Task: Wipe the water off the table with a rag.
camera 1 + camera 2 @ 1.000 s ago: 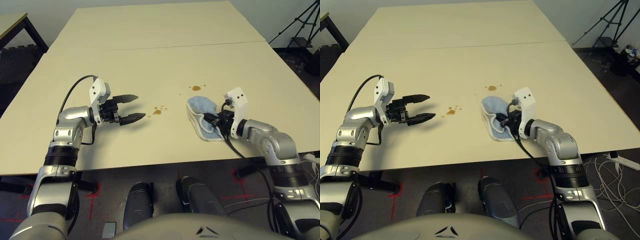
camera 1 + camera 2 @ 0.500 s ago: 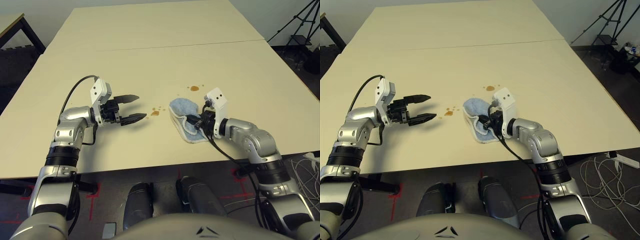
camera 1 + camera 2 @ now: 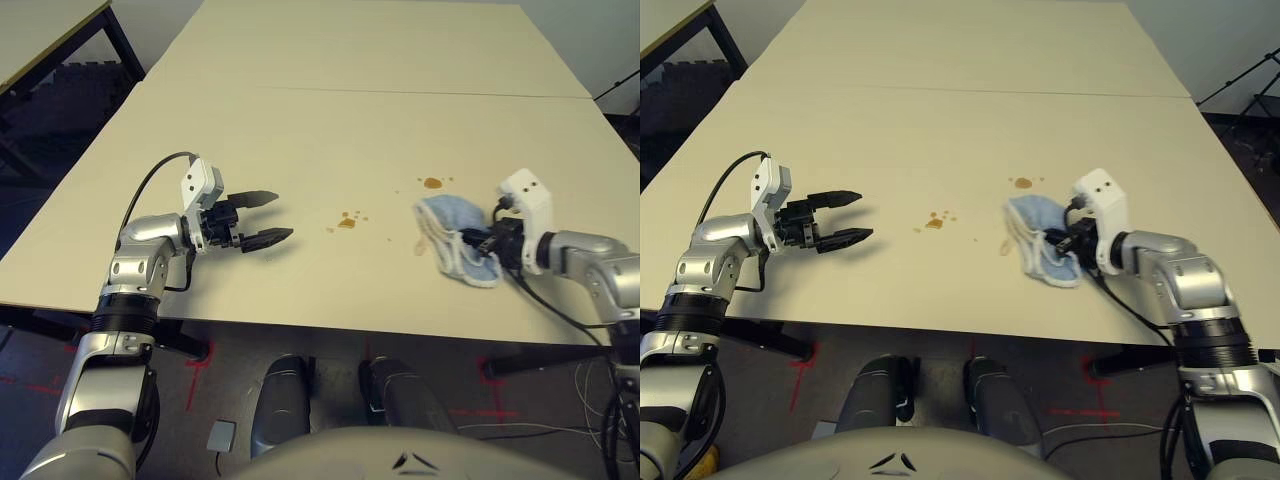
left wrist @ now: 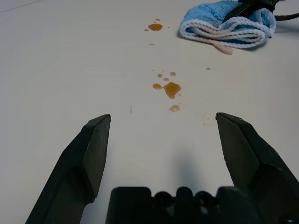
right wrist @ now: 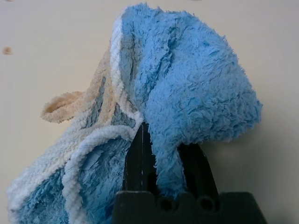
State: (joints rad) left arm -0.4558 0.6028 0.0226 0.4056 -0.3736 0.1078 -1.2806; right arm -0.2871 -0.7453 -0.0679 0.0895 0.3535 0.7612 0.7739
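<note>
The light blue rag (image 3: 447,222) lies bunched on the table (image 3: 300,120), near its front edge on the right. My right gripper (image 3: 482,245) is shut on the rag's near side, its black fingers (image 5: 140,161) buried in the cloth (image 5: 187,93). Amber drops of water (image 3: 347,221) sit left of the rag, another spot (image 3: 432,183) lies just behind it, and a small speck (image 3: 421,250) is at its front left corner. My left gripper (image 3: 281,215) hovers open over the table left of the drops (image 4: 172,87), nothing between its fingers.
A thin seam (image 3: 400,92) crosses the table behind the work area. A smaller beige table with black legs (image 3: 40,30) stands at the far left. The table's front edge runs close under both grippers. A tripod leg (image 3: 1250,80) shows at the right.
The whole view has shifted. My right gripper dragged the rag left toward the middle drops, then back to the right. The left gripper stays open.
</note>
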